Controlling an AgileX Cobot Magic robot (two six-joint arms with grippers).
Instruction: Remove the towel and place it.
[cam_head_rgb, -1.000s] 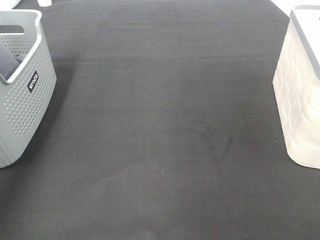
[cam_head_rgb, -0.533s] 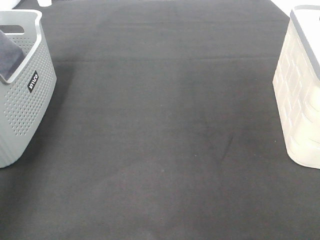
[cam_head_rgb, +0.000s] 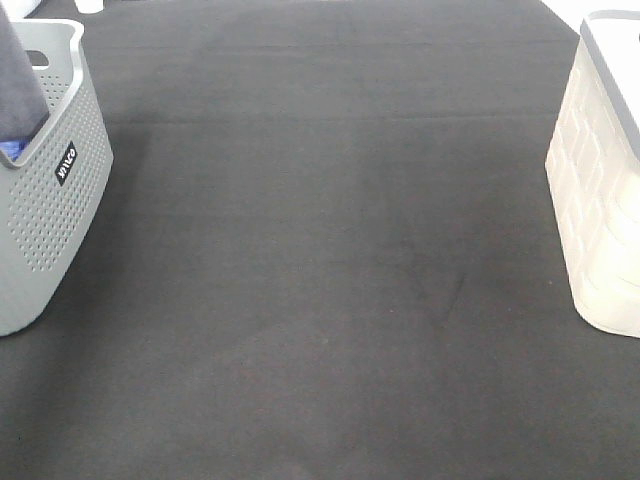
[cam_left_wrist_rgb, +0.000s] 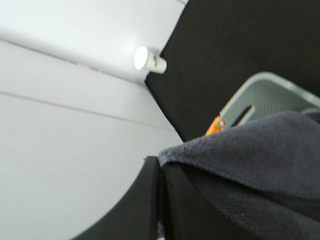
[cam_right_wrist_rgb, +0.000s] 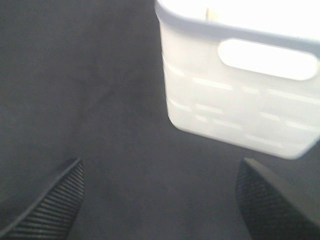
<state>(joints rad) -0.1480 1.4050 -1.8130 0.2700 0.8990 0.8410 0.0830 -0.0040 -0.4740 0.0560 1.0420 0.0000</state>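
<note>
The grey-lavender towel (cam_head_rgb: 18, 90) rises out of the grey perforated basket (cam_head_rgb: 50, 210) at the far left of the high view, and its top runs off the frame's edge. In the left wrist view my left gripper (cam_left_wrist_rgb: 161, 200) is shut on the towel (cam_left_wrist_rgb: 250, 160), pinching it by the hemmed edge above the basket's rim (cam_left_wrist_rgb: 260, 85). My right gripper (cam_right_wrist_rgb: 160, 210) is open and empty, well above the black mat, facing the white basket (cam_right_wrist_rgb: 240, 90). Neither gripper shows in the high view.
The white basket (cam_head_rgb: 600, 180) stands at the right edge of the black mat (cam_head_rgb: 330, 260). A bit of bright blue cloth (cam_head_rgb: 9, 150) shows inside the grey basket. A white cup (cam_left_wrist_rgb: 149, 59) lies beyond the mat's far corner. Something orange (cam_left_wrist_rgb: 215, 125) shows beside the grey basket.
The towel has risen steadily out of the grey basket, from lying low inside it to hanging well above the rim. The blue cloth now shows beneath it.
</note>
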